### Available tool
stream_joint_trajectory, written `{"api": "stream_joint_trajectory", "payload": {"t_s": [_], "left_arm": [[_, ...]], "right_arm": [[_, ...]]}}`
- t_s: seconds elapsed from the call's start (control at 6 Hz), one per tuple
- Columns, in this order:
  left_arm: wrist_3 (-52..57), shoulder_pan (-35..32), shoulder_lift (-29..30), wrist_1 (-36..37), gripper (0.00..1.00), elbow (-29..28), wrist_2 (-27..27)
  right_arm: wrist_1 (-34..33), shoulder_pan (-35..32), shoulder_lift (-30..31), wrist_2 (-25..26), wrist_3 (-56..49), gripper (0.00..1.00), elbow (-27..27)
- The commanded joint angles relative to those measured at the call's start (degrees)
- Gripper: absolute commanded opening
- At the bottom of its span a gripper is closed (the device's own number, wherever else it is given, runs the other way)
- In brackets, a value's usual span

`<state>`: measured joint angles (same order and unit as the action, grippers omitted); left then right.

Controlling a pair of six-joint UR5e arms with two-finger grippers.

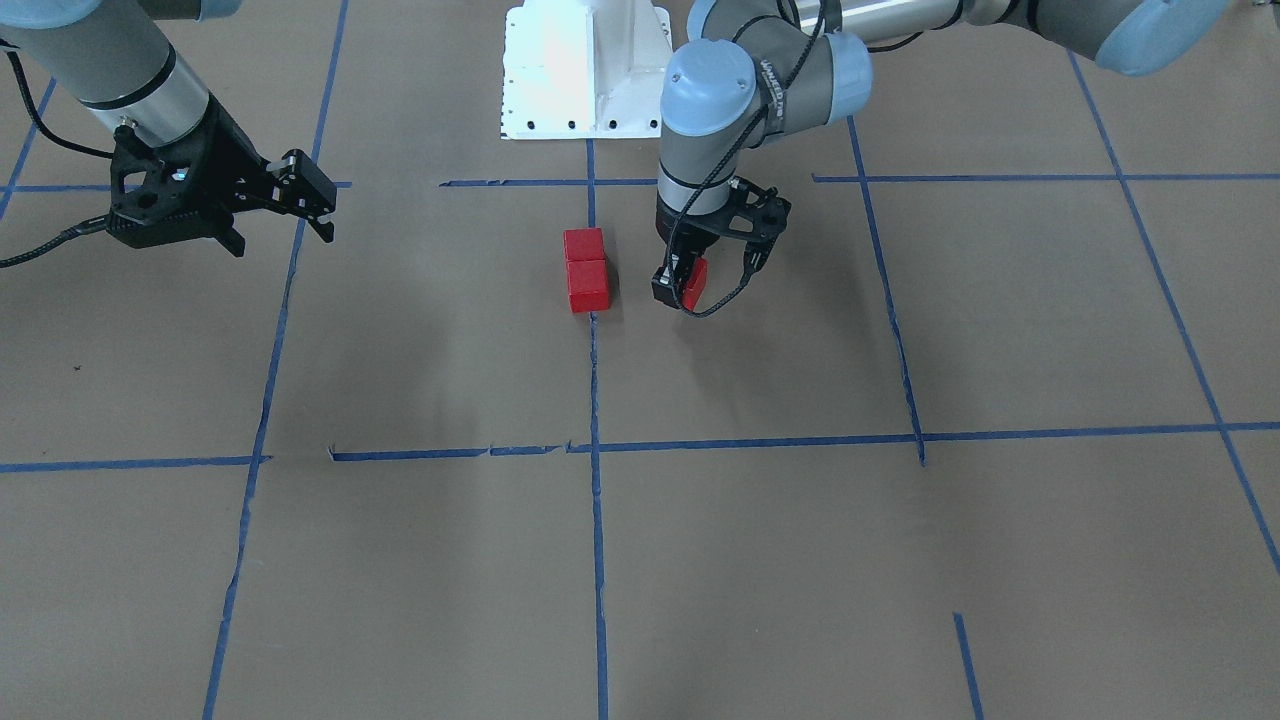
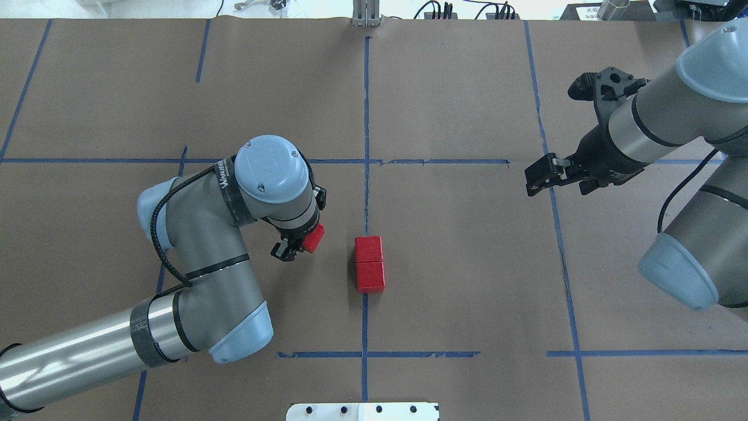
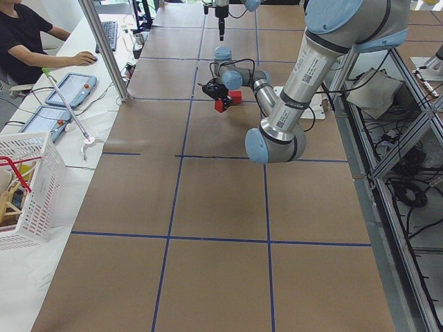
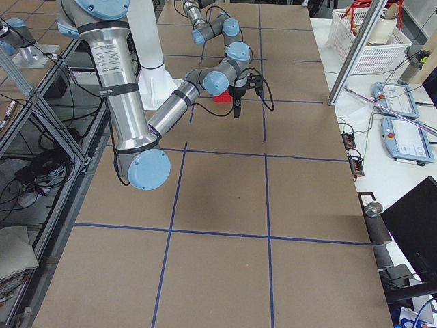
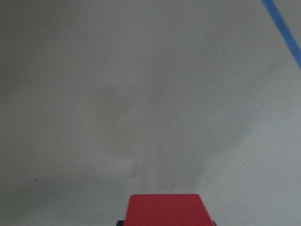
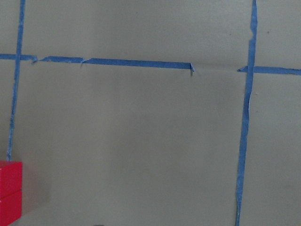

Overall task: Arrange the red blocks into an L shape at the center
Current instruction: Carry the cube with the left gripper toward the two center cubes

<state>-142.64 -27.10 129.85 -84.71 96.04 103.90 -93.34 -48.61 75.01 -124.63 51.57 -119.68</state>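
Observation:
Two red blocks lie touching in a short line on the centre tape line, one [image 2: 369, 249] farther from the robot's base and one [image 2: 370, 276] nearer; the front view shows them too [image 1: 586, 268]. My left gripper [image 2: 297, 244] is shut on the third red block [image 2: 314, 237], just to their left in the overhead view and apart from them. The front view shows this held block [image 1: 696, 283] low over the paper, and it fills the bottom edge of the left wrist view [image 5: 167, 209]. My right gripper [image 2: 534, 178] is open, empty and raised, far to the right.
Brown paper with blue tape grid lines [image 2: 366, 146] covers the table. The white robot base [image 1: 585, 70] stands at the near edge. The right wrist view shows the two lying blocks [image 6: 9, 193] at its lower left. An operator [image 3: 28, 41] and a white basket [image 3: 28, 187] are beside the table.

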Motion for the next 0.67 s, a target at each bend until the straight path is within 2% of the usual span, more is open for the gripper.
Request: {"api": "stream_joint_trajectory", "payload": {"t_s": [0.0, 0.5], "left_arm": [[-17.9, 3.3, 0.8, 1.0, 0.03, -0.5, -1.9], [-20.0, 4.5, 1.6, -5.3, 0.03, -1.1, -1.6]], "right_arm": [[0.0, 0.0, 0.0, 0.1, 0.2, 1.00, -0.7], [0.0, 0.0, 0.0, 0.1, 0.3, 1.00, -0.7]]}}
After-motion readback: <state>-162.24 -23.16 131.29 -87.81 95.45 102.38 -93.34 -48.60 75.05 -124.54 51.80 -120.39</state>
